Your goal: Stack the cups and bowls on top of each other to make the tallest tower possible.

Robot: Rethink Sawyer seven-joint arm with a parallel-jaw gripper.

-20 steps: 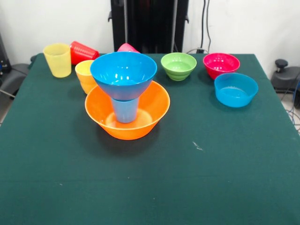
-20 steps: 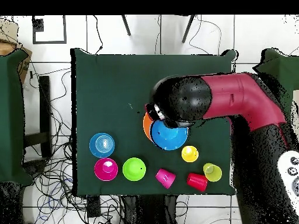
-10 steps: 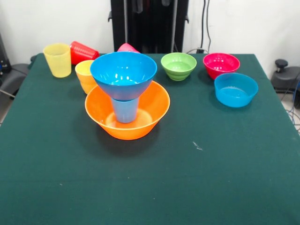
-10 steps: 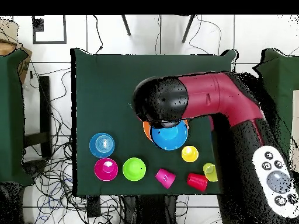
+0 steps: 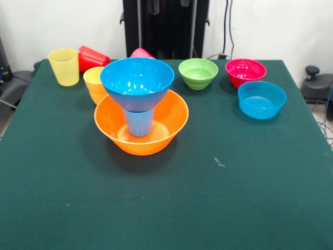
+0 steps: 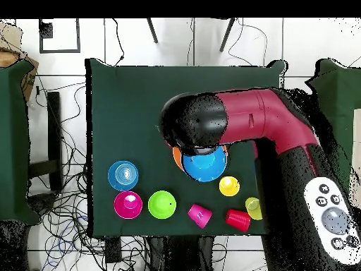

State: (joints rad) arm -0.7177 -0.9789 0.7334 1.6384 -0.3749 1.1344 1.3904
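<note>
Tower: large blue bowl (image 5: 137, 80) sits on light blue cup (image 5: 139, 121), upright inside large orange bowl (image 5: 141, 125) — centre-left of the table (image 5: 208, 198).
Arm (image 6: 261, 123): covers the stack from overhead.
Claw: wide open.
Small blue bowl (image 5: 261, 99): right, alone.

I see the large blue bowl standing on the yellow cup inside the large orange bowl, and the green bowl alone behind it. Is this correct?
Not quite. In the front view the large blue bowl stands on the light blue cup, not a yellow one, inside the large orange bowl. The yellow cup stands apart at the table's far corner. The green bowl does stand alone.
</note>
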